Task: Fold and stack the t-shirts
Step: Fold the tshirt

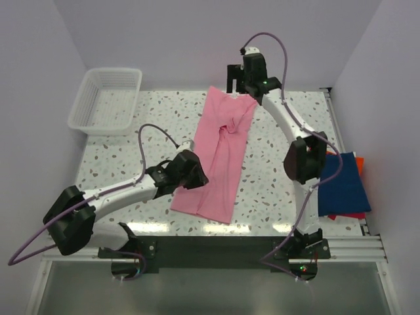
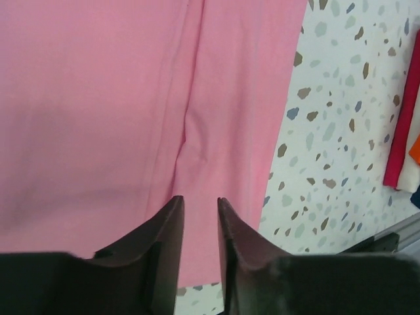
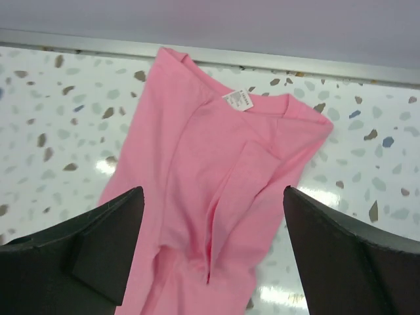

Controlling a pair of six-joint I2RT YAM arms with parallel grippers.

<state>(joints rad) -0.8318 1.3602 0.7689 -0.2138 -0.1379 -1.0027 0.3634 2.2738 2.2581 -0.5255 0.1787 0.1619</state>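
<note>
Though the top view leaves the jaws hard to read, the wrist views settle them. Left gripper (image 2: pixel 200 200): jaws narrowly parted, nothing between them, low over the pink t-shirt (image 1: pixel 220 157); contact with the cloth unclear. Right gripper (image 3: pixel 213 191): jaws spread wide, empty, with the collar and white neck label (image 3: pixel 237 100) just ahead of it. Only the top view shows the whole shirt folded lengthwise between both grippers, and the navy t-shirt (image 1: pixel 341 184) lying on the orange-red t-shirt (image 1: pixel 348 215), outboard of the right arm's elbow.
</note>
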